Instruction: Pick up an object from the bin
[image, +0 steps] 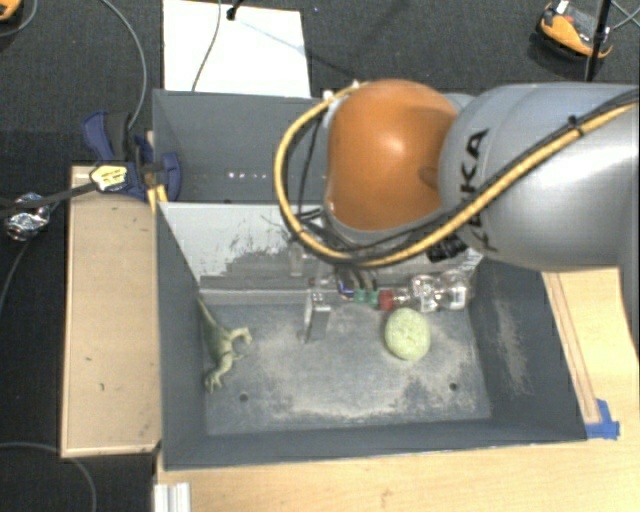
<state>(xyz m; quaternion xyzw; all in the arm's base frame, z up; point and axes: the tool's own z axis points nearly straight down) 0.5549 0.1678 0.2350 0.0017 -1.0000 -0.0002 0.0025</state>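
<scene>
My gripper hangs under the arm's orange cover, over the middle of the bin floor with bare floor beneath it. A pale green speckled ball lies a short way to its right, apart from it. Just above the ball, partly under the arm, sit a clear plastic piece and a small thing with red, green and blue parts. A green toy dinosaur lies near the left wall, well away from the gripper.
The arm and its orange cover hide the back right part of the bin. The floor between the dinosaur and the ball, and along the front wall, is bare grey metal.
</scene>
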